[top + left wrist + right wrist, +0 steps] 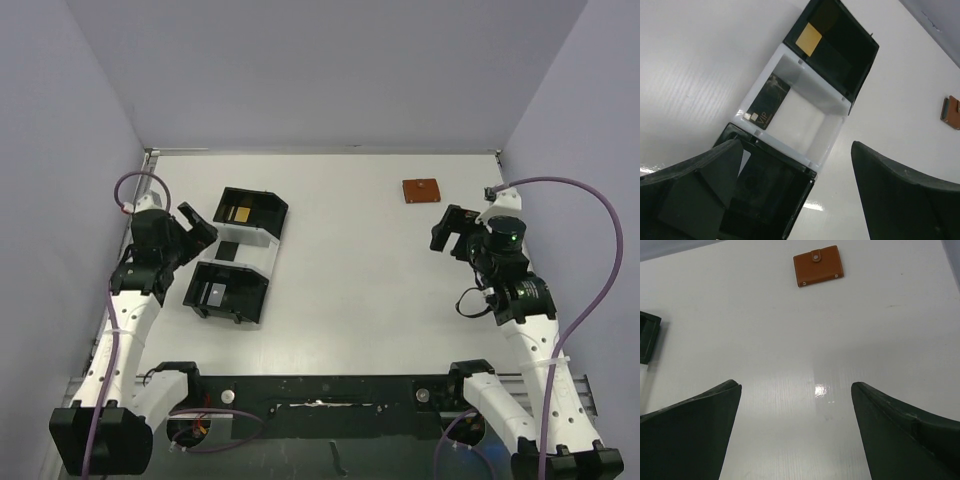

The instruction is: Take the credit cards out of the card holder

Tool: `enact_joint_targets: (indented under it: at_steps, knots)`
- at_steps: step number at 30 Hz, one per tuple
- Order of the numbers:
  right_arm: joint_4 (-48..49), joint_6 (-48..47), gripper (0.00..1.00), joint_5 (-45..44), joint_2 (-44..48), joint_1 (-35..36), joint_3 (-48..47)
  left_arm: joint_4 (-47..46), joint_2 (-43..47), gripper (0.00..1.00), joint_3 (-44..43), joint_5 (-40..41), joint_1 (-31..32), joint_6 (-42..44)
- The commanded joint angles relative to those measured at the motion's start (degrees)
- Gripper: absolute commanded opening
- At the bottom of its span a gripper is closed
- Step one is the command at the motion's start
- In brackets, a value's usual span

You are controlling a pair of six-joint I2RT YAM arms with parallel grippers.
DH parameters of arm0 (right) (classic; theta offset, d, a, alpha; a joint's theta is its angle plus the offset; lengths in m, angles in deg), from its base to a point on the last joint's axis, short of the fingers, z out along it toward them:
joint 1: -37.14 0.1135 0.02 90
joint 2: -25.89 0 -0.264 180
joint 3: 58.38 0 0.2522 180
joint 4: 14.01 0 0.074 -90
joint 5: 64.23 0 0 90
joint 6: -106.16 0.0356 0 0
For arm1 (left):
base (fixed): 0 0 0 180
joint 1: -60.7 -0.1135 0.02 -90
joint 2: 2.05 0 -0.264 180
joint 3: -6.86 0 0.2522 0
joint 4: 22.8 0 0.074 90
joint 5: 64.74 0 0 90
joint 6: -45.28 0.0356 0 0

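The card holder (pixel 421 190) is a small reddish-brown wallet lying shut and flat at the back right of the table. It also shows in the right wrist view (pixel 818 265) with its snap tab fastened, and at the right edge of the left wrist view (pixel 952 112). One gold-tan credit card (pixel 240 213) lies in the far black compartment of the tray, also seen in the left wrist view (pixel 809 39). My right gripper (pixel 455 228) (pixel 796 386) is open and empty, a little short of the wallet. My left gripper (pixel 200 228) (pixel 795 147) is open and empty, beside the tray.
A black-and-white three-compartment tray (pixel 266 262) (pixel 832 132) lies at centre left. A small black VIP card (pixel 767 102) lies in its white middle compartment. A pale card (pixel 213 293) lies in the near black compartment. Purple walls enclose the table.
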Motion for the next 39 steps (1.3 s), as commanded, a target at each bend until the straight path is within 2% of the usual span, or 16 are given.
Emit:
enact_joint_targets:
  at_steps: [1, 4, 6, 13, 15, 18, 22, 28, 33, 39]
  knots:
    - [1.72, 2.53, 0.98, 8.85, -0.76, -1.57, 0.72, -5.17, -2.63, 0.94, 1.32, -8.76, -1.32, -6.45]
    - [2.63, 3.93, 0.98, 12.62, -1.24, -2.14, 2.00, -1.34, -6.39, 0.95, -0.36, -8.59, 0.35, -8.12]
    - [3.60, 5.19, 0.98, 14.22, -1.41, -2.36, 3.07, -0.81, -8.53, 0.95, -1.16, -4.60, 1.98, -9.03]
    - [4.83, 9.04, 0.98, 17.16, -3.61, -2.67, 4.67, 0.12, -14.55, 0.87, -2.18, -0.95, 7.47, -15.05]
    - [4.86, 9.93, 0.98, 17.16, -4.57, -2.68, 4.71, 0.52, -14.82, 0.82, -1.83, 0.25, 9.04, -16.68]
    - [4.93, 10.91, 0.98, 16.44, -5.99, -2.72, 4.66, 2.18, -14.05, 0.69, -1.68, 2.38, 10.13, -18.81]
    - [3.37, 11.62, 0.98, 11.36, -9.91, -2.85, 2.37, 1.30, -12.24, 0.60, -0.17, 5.13, 10.68, -20.80]
    - [-2.26, 11.22, 0.98, 2.85, -20.54, -3.02, -7.05, 0.21, -13.92, 0.59, 1.52, 4.77, 10.95, -21.83]
    - [-2.56, 9.92, 0.98, 3.18, -24.09, -3.10, -10.52, -1.65, -13.34, 0.58, 3.51, 6.97, 11.07, -22.40]
    - [-2.05, 8.94, 0.98, 3.32, -25.91, -3.18, -11.09, -3.27, -16.79, 0.57, 3.00, 7.65, 11.00, -22.37]
